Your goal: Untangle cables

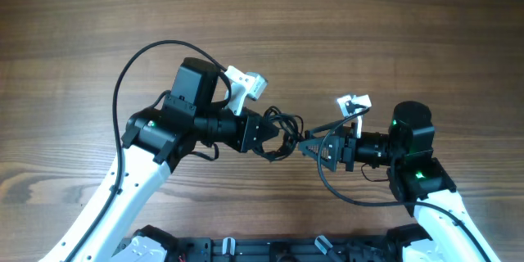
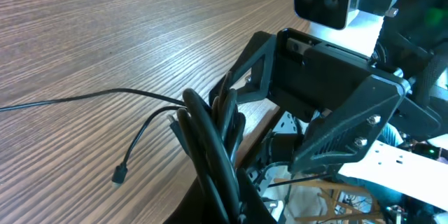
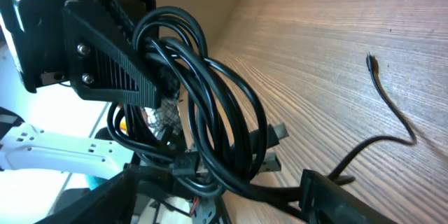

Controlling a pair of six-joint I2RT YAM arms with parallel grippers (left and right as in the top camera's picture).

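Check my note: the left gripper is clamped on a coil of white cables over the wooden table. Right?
Wrong in one point: the cables are black, not white, as the right wrist view shows. The rest holds: the left gripper is clamped on the coil over the wooden table.

The left arm (image 1: 151, 143) and the right arm (image 1: 417, 176) are extended from the bench edge where their bases are mounted. They are bent inward, so that the wrists are pointed at each other. The left gripper (image 1: 264, 133) is clamped shut on the cables (image 1: 282, 123). The right gripper (image 1: 313, 146) is set just opposite, with its fingers (image 2: 350, 122) parted.
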